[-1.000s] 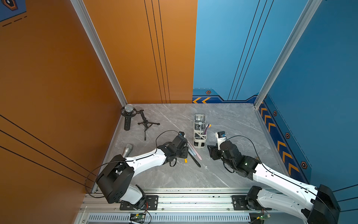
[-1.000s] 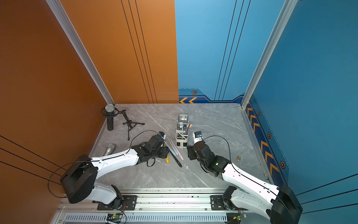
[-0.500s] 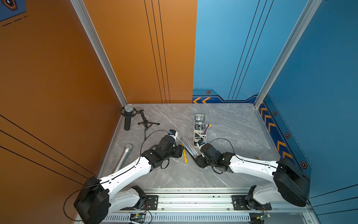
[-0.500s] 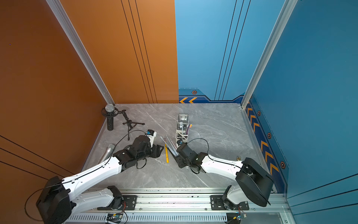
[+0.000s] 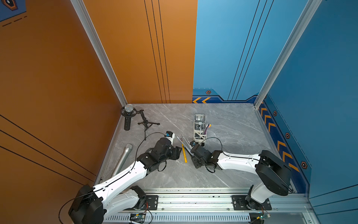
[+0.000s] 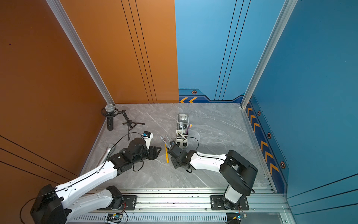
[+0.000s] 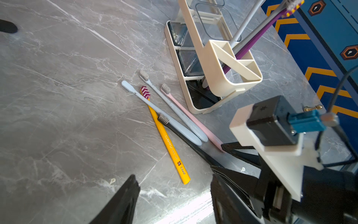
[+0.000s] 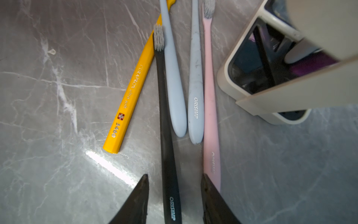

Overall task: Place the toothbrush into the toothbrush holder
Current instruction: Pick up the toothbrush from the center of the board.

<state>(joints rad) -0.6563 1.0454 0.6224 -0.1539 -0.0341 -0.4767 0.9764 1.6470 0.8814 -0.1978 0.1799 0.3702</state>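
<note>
Several toothbrushes lie side by side on the grey marble table, just left of the white toothbrush holder (image 5: 199,131) (image 7: 217,64). Among them are a yellow one (image 8: 131,93), a pink one (image 8: 210,97) and a black toothbrush (image 8: 164,116). My right gripper (image 8: 174,175) (image 5: 190,153) is down at the table, open. Its jaws straddle the black handle's near end with a gap on each side. My left gripper (image 7: 173,177) (image 5: 179,150) is open over bare table by the yellow brush's tail end. Purple and grey brushes stand in the holder's near compartment.
A black microphone on a shock mount (image 5: 127,116) and a small tripod (image 5: 146,124) stand at the back left. A silver microphone (image 5: 124,157) lies along the left wall. The two grippers face each other closely across the brushes. The arm rail (image 5: 193,201) runs along the front.
My right gripper swung from beside the holder's right to the near ends of the brushes and narrowed around the black handle. My left gripper drew back a little off the brushes.
</note>
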